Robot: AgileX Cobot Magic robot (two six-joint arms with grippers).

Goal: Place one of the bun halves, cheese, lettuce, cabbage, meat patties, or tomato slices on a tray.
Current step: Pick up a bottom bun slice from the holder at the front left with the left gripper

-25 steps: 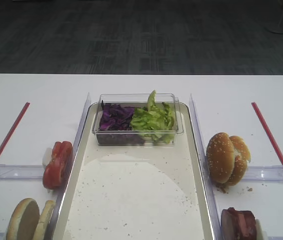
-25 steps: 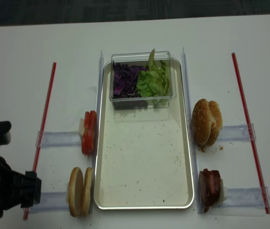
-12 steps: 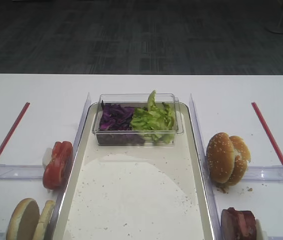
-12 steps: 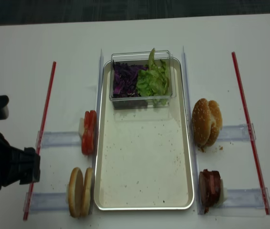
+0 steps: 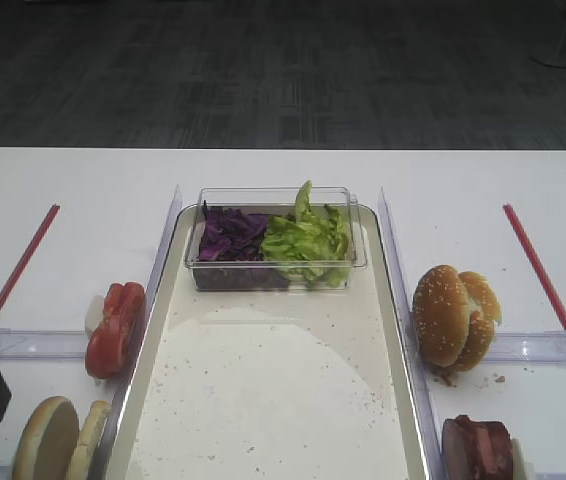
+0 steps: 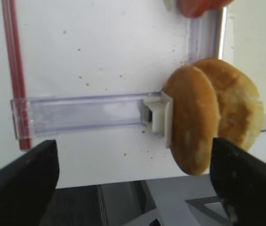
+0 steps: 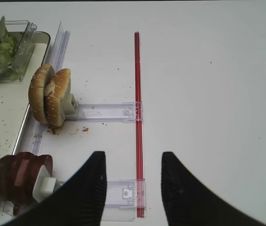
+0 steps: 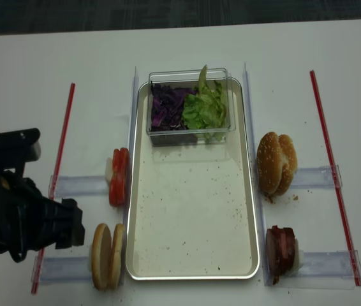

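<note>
1. Nearest you, bottom left: left gripper (image 6: 128, 179) spread wide, holding nothing, still left of the bun halves (image 6: 213, 113), which stand on edge against a small white stop on a clear plastic rail (image 6: 81, 113). Buns sit just outside the tray's (image 8: 193, 275) left rim, not on it.
2. Risk, your call: two halves lean together, so closing on them could take both, or one pad could catch the white stop and tip the pair. Aim for the outer half only.
3. Right gripper (image 7: 133, 179) parted, empty, hovering over bare table near the red strip (image 7: 136, 117); meat patties (image 7: 22, 176) lie to its left.
4. Mid-table: tomato slices (image 8: 119, 176) beside the rim, beyond the buns; a wide swing may clip them.
5. Far end: lettuce (image 5: 308, 240) and cabbage (image 5: 231, 235) share the clear tub (image 5: 275, 195) on the tray.
6. Views: only the left wrist cam shows the stop and the bun edges up close; overhead realsense shows the left arm's gripper end and the whole tray; front cam catches just a dark sliver of that arm.
</note>
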